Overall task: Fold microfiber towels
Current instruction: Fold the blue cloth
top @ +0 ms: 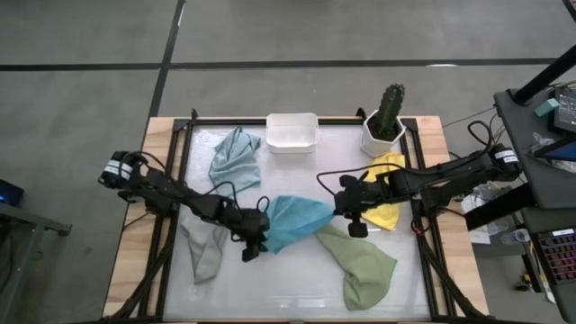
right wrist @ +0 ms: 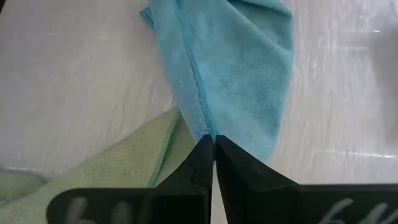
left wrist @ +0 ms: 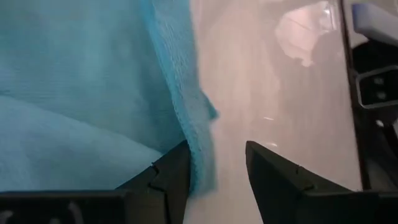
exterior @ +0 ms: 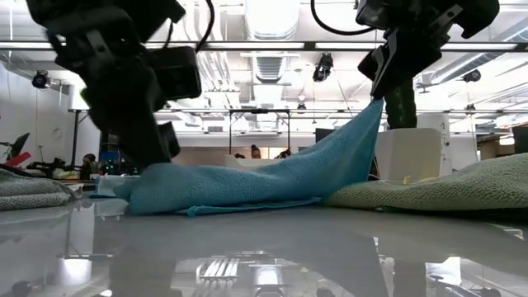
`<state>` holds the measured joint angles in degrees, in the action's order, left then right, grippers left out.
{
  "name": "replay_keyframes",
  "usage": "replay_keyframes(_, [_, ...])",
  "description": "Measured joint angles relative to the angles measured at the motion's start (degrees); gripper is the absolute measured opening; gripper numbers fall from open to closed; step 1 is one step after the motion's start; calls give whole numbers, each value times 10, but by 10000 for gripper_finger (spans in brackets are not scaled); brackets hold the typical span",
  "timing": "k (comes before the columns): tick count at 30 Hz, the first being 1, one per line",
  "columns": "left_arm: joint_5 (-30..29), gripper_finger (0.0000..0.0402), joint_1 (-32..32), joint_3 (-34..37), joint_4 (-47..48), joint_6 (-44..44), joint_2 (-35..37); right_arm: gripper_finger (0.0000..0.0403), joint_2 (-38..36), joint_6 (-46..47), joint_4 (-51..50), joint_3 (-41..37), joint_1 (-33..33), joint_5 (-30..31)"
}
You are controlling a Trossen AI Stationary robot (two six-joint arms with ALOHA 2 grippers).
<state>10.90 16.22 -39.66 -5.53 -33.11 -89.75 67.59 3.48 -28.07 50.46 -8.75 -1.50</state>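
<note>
Table (top: 297, 279), right tool (right wrist: 214, 144) pinching blue towel (right wrist: 242, 93)

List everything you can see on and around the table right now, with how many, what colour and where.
bright blue towel: one, bright blue, table centre, one corner lifted
sage green towel: one, sage green, front right of centre
yellow towel: one, yellow, right side, partly under the right arm
pale blue-grey towel: one, pale blue-grey, back left
grey towel: one, grey, front left
white tub: one, white, back centre
cactus in white pot: one, green, back right
left gripper: one, dark, fingers open at the blue towel's left edge
right gripper: one, dark, fingers shut on the blue towel's raised corner
</note>
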Motion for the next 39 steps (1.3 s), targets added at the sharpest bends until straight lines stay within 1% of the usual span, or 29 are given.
replay_keyframes(3, [0,138,15,-1,0,-3,0,8,0,-5,1,0,0,0])
replay_keyframes(5, [-11,137,19,-2,-1,-10,0,8,0,-5,1,0,0,0])
replay_keyframes(8, [-28,121,21,-2,-1,-11,0,8,0,-5,2,0,0,0])
replay_keyframes(11, [-29,81,22,-2,-1,-11,0,8,0,-3,1,0,0,0])
replay_keyframes(14, [-21,25,28,-2,0,-12,0,8,0,-3,1,0,0,0])
replay_keyframes(16, [-14,8,35,-2,0,-22,0,8,0,-2,1,0,0,0])
replay_keyframes(19, [-7,3,43,-10,1,-31,0,8,0,-1,1,0,0,0])
replay_keyframes(23, [36,6,45,-22,-3,-74,8,8,0,-10,2,0,0,4])
replay_keyframes(26, [37,11,51,-22,2,-81,8,8,0,-12,2,0,0,6])
replay_keyframes(30, [33,2,56,-27,11,-67,9,8,0,-12,5,0,0,6])
replay_keyframes(33, [30,1,55,-52,63,-39,26,8,-8,-12,3,1,0,6])
replay_keyframes(37, [18,0,47,-112,241,16,72,8,-26,-19,-2,26,-1,1])
replay_keyframes(39, [-3,0,38,-144,331,43,100,8,-32,-29,-12,46,-2,0])
